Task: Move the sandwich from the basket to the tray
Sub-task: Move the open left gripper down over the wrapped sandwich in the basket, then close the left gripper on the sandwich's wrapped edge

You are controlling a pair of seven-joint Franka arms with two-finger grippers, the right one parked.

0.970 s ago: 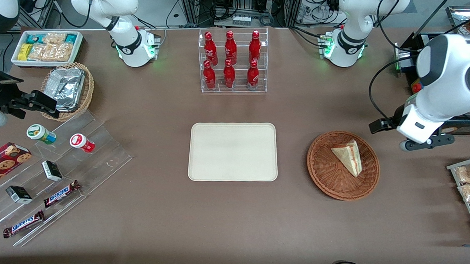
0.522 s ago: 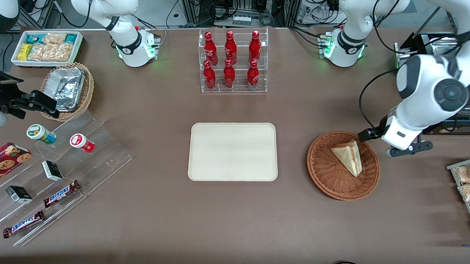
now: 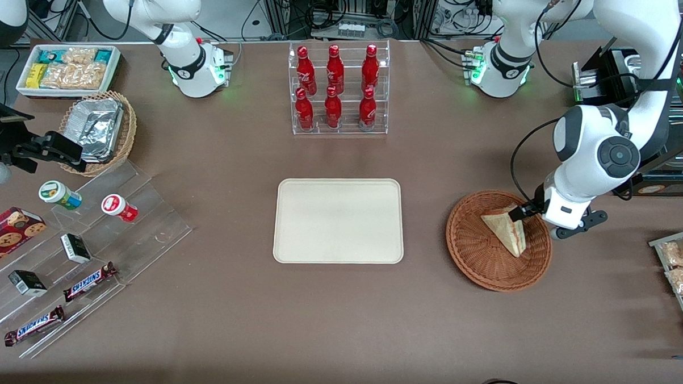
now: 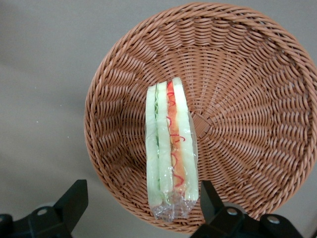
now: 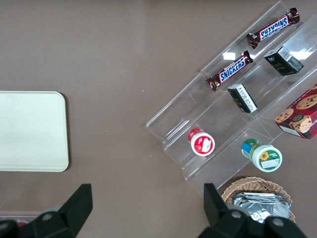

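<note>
The sandwich (image 3: 505, 227), a wrapped wedge with red and green stripes, lies in the round reddish-brown basket (image 3: 481, 265). It also shows in the left wrist view (image 4: 171, 148), lying in the basket (image 4: 247, 74) with its wrap end near the rim. My left gripper (image 3: 548, 221) hovers above the basket's rim at the working arm's end. In the wrist view the gripper (image 4: 141, 208) is open and empty, with its fingers well apart, one finger (image 4: 74, 201) over the table and the other close beside the sandwich's wrap end. The cream-white tray (image 3: 339, 220) lies empty mid-table.
A clear rack of red bottles (image 3: 338, 89) stands farther from the front camera than the tray. A rack of snack packs (image 3: 682, 272) sits at the working arm's end. Acrylic steps with snacks (image 3: 78, 251), a tan foil-pack basket (image 3: 96, 129) and a white bin (image 3: 67, 69) lie toward the parked arm's end.
My left arm has swung in from the working arm's end of the table and lowered, bringing the gripper over the basket's rim. The sandwich, basket and tray have not moved.
</note>
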